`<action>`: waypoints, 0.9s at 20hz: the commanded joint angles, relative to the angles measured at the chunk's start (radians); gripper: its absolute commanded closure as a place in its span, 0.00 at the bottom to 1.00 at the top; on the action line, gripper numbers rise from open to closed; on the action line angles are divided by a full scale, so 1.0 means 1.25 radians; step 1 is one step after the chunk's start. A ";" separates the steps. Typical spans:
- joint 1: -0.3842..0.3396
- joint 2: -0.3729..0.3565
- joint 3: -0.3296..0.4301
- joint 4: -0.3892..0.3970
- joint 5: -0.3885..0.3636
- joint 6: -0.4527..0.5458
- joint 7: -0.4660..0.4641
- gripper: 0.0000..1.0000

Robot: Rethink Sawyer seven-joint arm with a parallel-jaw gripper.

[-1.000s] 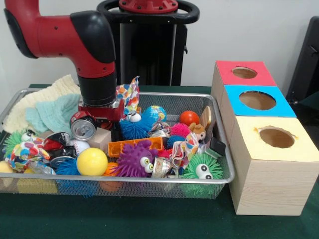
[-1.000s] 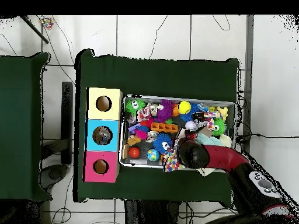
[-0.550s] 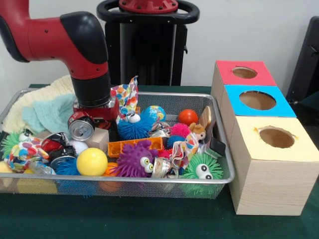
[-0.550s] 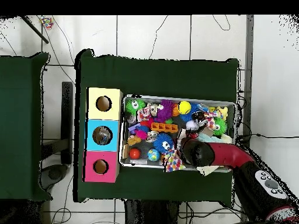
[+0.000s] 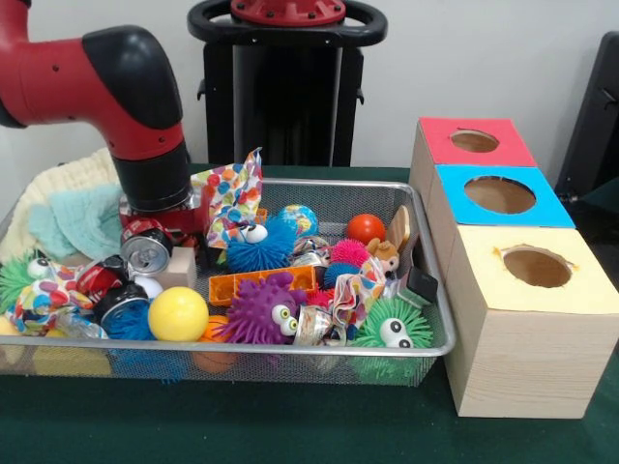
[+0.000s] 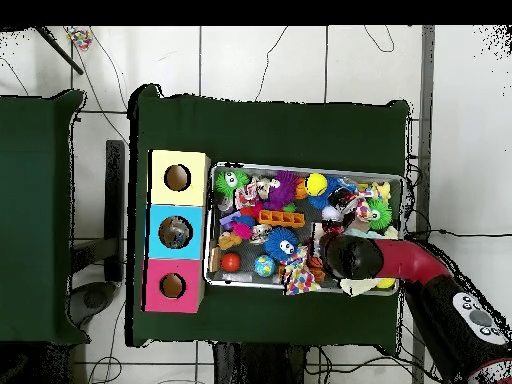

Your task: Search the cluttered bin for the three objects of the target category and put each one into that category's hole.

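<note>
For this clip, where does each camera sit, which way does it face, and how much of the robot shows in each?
Front view: sits low across the table, facing the mesh bin and the three hole boxes; the red and black arm reaches down into the bin's clutter, its gripper hidden.
Overhead view: hangs above, looking straight down on the green table; the arm enters from the lower right.
Shared: both show the bin, the boxes, the arm, the yellow ball and the orange ball.
</note>
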 commanded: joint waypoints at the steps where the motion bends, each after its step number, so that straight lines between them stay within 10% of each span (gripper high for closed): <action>1: -0.092 0.037 -0.005 -0.276 -0.148 0.106 -0.391 0.00; 18: -0.088 0.033 0.009 -0.242 -0.182 0.074 -0.316 0.00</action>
